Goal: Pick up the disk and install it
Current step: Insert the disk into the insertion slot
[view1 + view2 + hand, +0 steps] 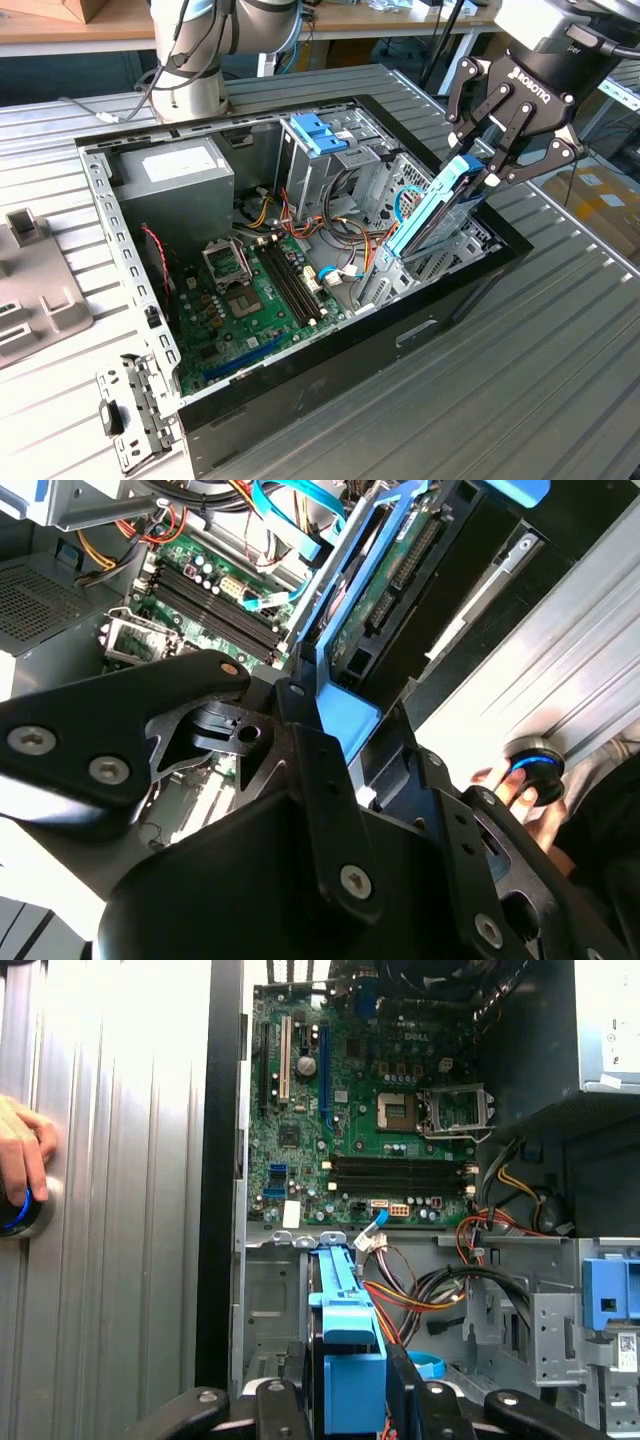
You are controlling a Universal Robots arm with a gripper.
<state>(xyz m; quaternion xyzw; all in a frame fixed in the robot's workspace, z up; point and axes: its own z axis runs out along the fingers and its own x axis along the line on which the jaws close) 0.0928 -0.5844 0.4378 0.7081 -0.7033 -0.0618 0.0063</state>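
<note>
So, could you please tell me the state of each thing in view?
disk: tilted, upper end between the gripper's jaws, lower end in the case.
gripper: jaws part open around the disk.
case: on its side, open.
CPU socket: bare, no cooler.
hand: resting on a knob.

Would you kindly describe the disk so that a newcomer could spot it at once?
Find the open computer case. At its wall on the exterior view's right, the gripper's part-open jaws are around the disk, steeply tilted. It alone has a flat grey body between bright blue rails; the blue bracket farther in lacks one.
</note>
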